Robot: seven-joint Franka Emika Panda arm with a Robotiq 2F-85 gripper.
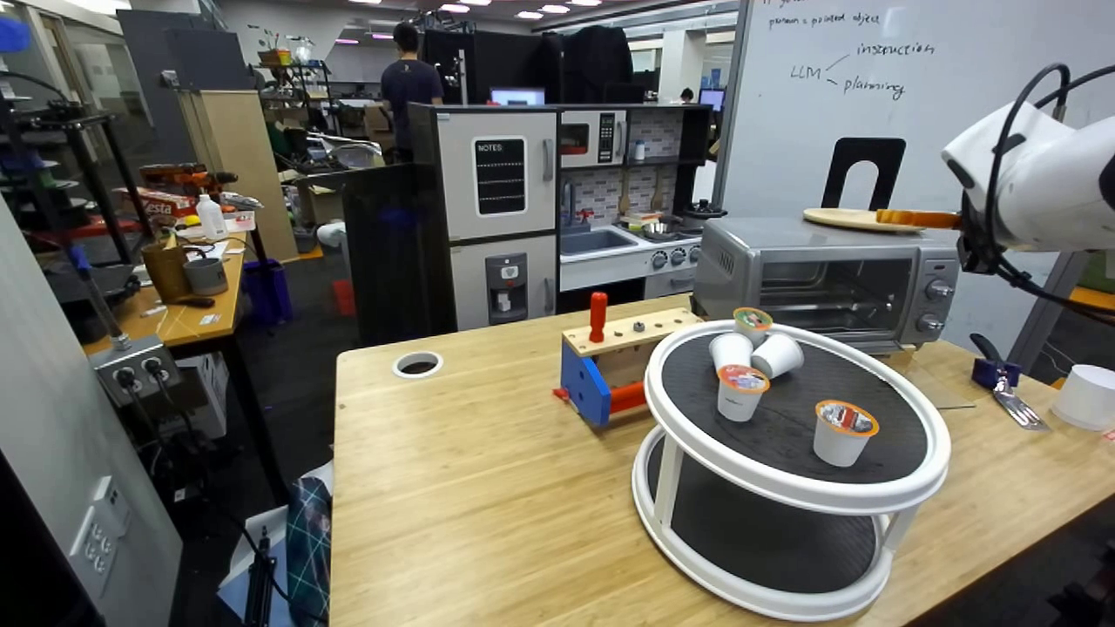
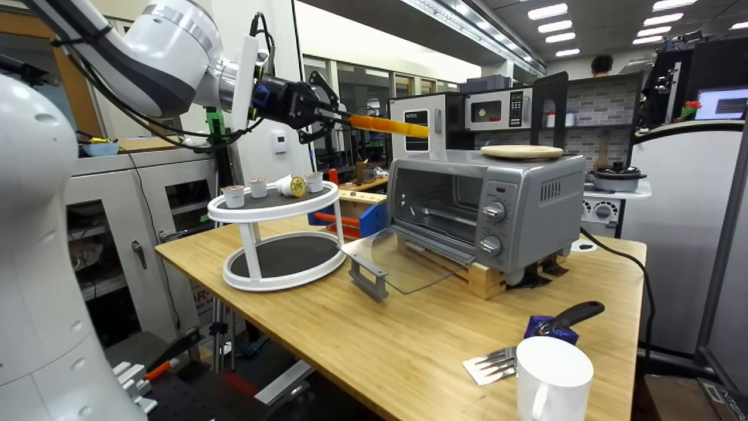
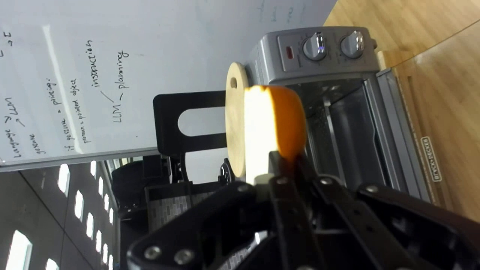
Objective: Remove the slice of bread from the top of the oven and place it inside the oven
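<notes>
In an exterior view, the black two-fingered gripper (image 2: 349,120) pinches one end of a thin, flat, orange-brown slice of bread (image 2: 390,125), which juts out in the air, apart from the round pale wooden board (image 2: 522,152) resting on the boxy silver-grey toaster oven (image 2: 508,229). The oven's glass door (image 2: 403,266) is lowered.

In an exterior view, the slice sits nearly level, its tip overlapping the board from this angle; a round white two-tier stand (image 1: 854,383) bears small white cups (image 1: 841,444).

In the wrist view, turned sideways, the black fingers (image 3: 296,217) clamp the slice's near end; one face glares nearly white.
</notes>
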